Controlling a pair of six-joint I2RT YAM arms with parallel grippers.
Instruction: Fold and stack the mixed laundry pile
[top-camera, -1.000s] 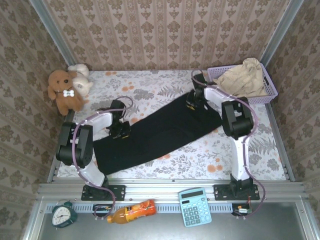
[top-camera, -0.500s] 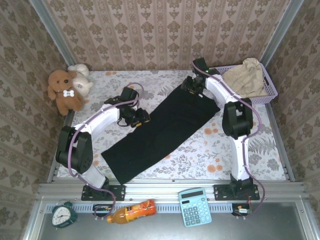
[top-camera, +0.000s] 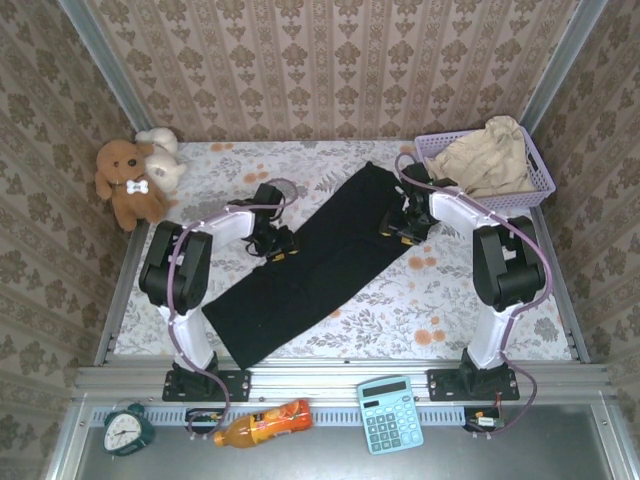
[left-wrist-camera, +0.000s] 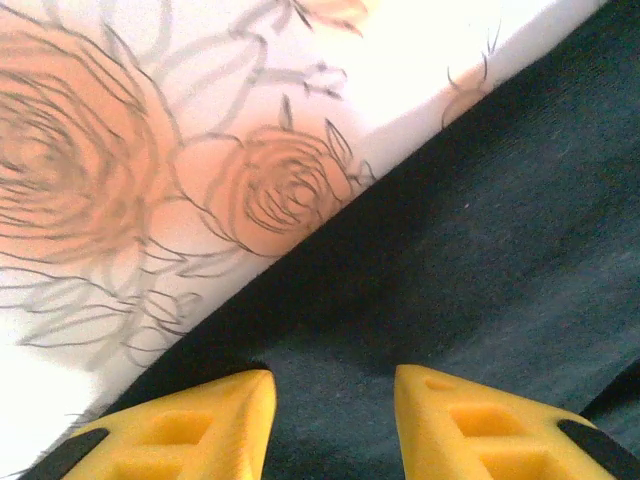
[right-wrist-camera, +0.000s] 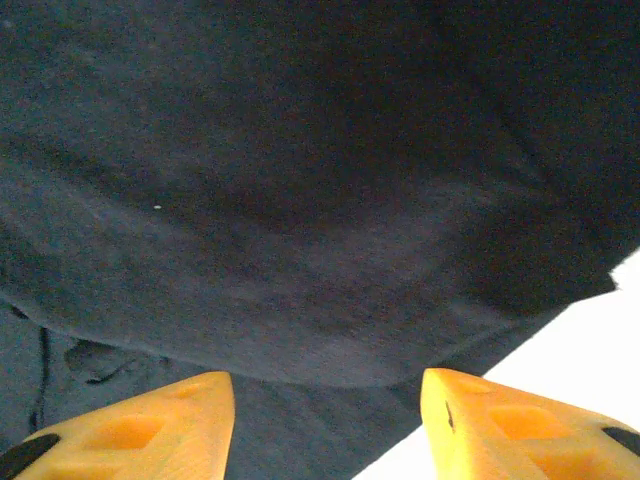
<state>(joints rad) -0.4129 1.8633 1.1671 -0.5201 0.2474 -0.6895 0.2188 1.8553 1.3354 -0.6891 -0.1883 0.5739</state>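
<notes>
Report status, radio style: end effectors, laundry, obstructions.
Both open: left end effector, right end effector, over black garment. It lies flat, diagonal. Beige garment in basket. No obstructions.

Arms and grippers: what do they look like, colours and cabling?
The left arm and right arm match: white shells, black joints, a mauve cable looping along each. The left gripper and right gripper have yellow wedge-shaped fingers with moulded recesses and black inserts.

The flowered table (top-camera: 470, 300) bears a black garment (top-camera: 310, 270) flat under the jaws of the left gripper (top-camera: 278, 245) and the right gripper (top-camera: 403, 229). A basket (top-camera: 541, 186) stands beyond the right jaws, and plush toys (top-camera: 130, 180) sit outside the left jaws.
</notes>
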